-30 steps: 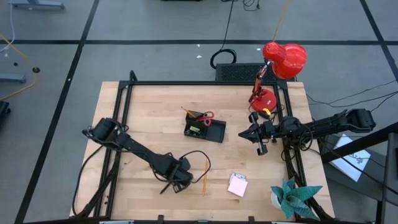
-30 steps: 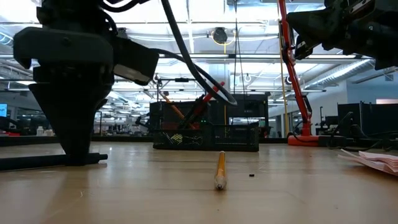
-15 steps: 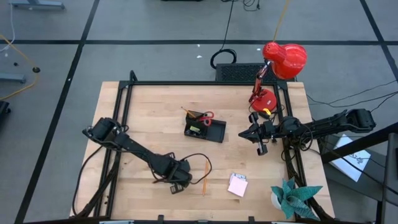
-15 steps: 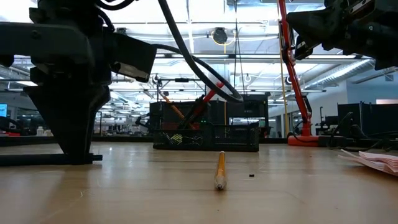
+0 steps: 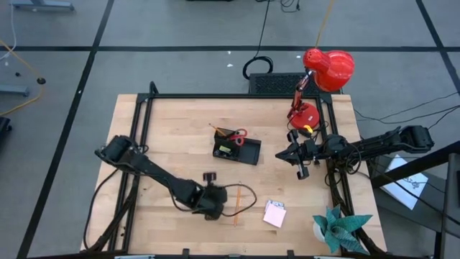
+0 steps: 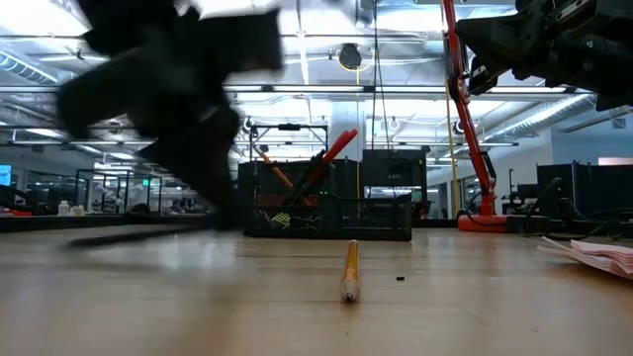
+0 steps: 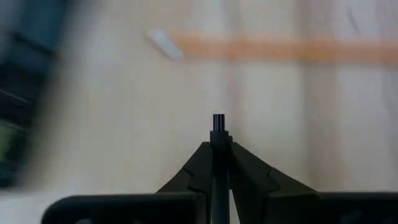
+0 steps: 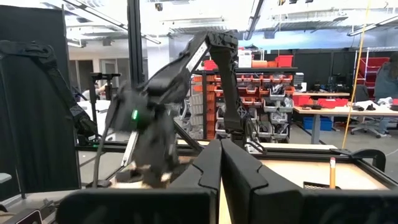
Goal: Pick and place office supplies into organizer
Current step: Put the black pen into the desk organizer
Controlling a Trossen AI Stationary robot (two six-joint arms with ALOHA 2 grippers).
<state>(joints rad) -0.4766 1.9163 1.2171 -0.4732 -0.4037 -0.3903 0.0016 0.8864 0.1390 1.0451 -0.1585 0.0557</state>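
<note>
High view showed my left gripper, fingers closed on a black pen, with the orange pencil at its three o'clock, lying twelve-to-six.

High view: overhead, straight down, covers whole table and both arms.
Low view: tabletop height, level across table into room; pencil close in front, organizer behind it. Both also in high view: pencil, organizer.
Left wrist view: near-straight down, very close to wood, blurred; pencil crosses it.
Right wrist view: level across table toward left arm, room beyond.
</note>
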